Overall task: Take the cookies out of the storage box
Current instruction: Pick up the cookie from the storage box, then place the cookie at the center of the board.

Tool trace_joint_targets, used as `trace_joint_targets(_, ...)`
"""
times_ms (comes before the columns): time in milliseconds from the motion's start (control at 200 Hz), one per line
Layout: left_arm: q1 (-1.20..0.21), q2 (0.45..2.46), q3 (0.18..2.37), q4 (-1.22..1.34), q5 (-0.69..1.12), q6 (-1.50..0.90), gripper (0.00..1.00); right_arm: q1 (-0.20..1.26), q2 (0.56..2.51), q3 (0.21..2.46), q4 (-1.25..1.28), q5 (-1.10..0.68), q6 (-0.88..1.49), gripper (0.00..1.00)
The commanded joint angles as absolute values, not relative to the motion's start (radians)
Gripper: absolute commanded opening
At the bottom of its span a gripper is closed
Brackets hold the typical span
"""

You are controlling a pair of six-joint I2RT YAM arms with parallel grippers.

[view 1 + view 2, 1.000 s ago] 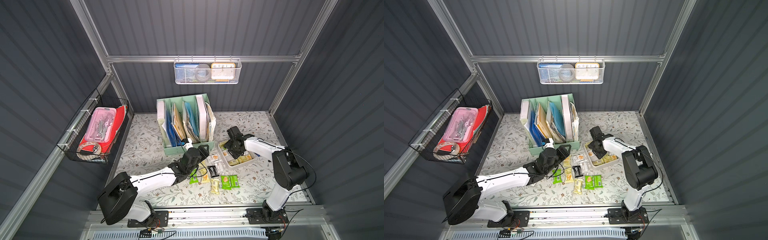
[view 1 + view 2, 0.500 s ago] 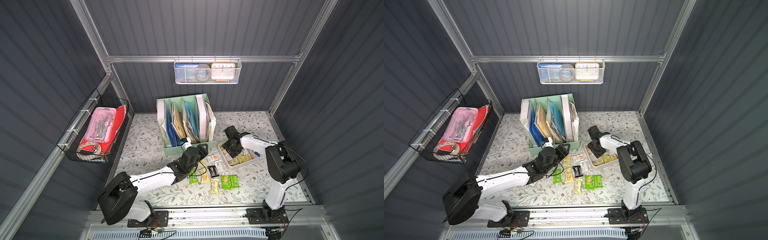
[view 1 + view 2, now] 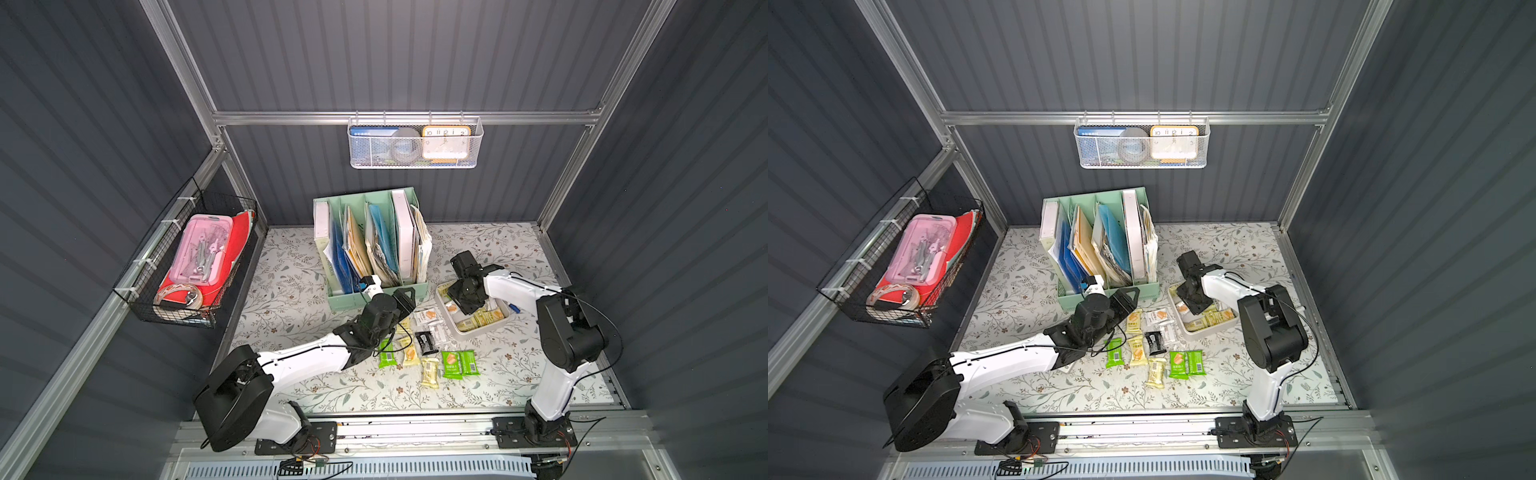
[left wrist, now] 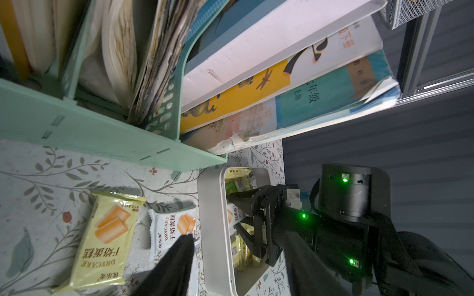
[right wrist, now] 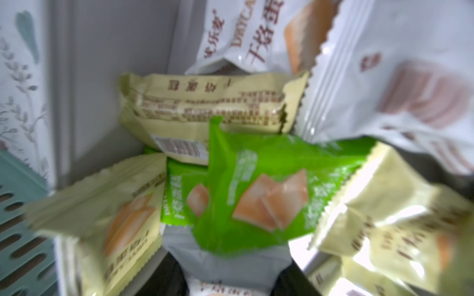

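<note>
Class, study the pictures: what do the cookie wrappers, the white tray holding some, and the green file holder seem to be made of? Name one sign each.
Cookie wrappers: thin plastic film, slightly glossy; zigzag sealed ends and creases.
Tray: probably moulded plastic, matte pale grey; smooth rounded rim.
File holder: likely plastic, matte mint; moulded slots and slotted side wall.

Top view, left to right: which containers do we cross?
black wire basket → mint file organiser → storage box. The white mesh basket on the back wall overlaps the last two, so it is left out.
</note>
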State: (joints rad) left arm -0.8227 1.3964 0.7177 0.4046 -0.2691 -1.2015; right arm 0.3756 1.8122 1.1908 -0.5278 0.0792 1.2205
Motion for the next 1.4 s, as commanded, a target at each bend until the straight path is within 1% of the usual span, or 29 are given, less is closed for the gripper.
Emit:
trace_joint_targets(0, -0.815, 1.368, 0.702, 0.387, -0.283, -1.208, 0.61, 0.373, 1.743, 1.168, -0.557, 0.117, 1.204, 0.45)
trace_joint_targets(205, -0.812, 1.343, 0.695, 0.347, -0.304, -1.224, 0.61, 0.372, 1.63, 1.145, -0.593, 0.129, 1.135, 0.43)
trace_joint_targets(375, -0.805, 1.301, 0.659, 0.315, -0.34, -1.271, 0.6, 0.38, 1.52, 1.095, -0.592, 0.052, 1.017, 0.42)
trace_joint_targets(445, -0.803, 1.284, 0.644, 0.294, -0.357, -1.293, 0.6, 0.396, 1.478, 1.075, -0.621, 0.047, 0.979, 0.41)
trace_joint_targets(585, -0.795, 1.246, 0.611, 0.268, -0.386, -1.317, 0.6, 0.475, 1.409, 1.041, -0.684, 0.05, 0.921, 0.4)
trace_joint_targets(685, -0.786, 1.213, 0.596, 0.236, -0.408, -1.327, 0.6, 0.583, 1.392, 1.031, -0.731, 0.066, 0.916, 0.4)
trace_joint_targets(875, -0.773, 1.136, 0.558, 0.163, -0.455, -1.358, 0.6, 0.815, 1.438, 1.041, -0.763, 0.067, 0.979, 0.39)
trace_joint_targets(1041, -0.773, 1.042, 0.5, 0.116, -0.501, -1.401, 0.59, 0.97, 1.535, 1.068, -0.74, 0.035, 1.043, 0.4)
trace_joint_targets(1231, -0.772, 0.936, 0.453, 0.055, -0.52, -1.426, 0.59, 1.082, 1.683, 1.148, -0.732, -0.002, 1.063, 0.4)
trace_joint_targets(1396, -0.773, 0.841, 0.417, 0.003, -0.541, -1.445, 0.59, 1.119, 1.798, 1.204, -0.733, -0.026, 1.058, 0.41)
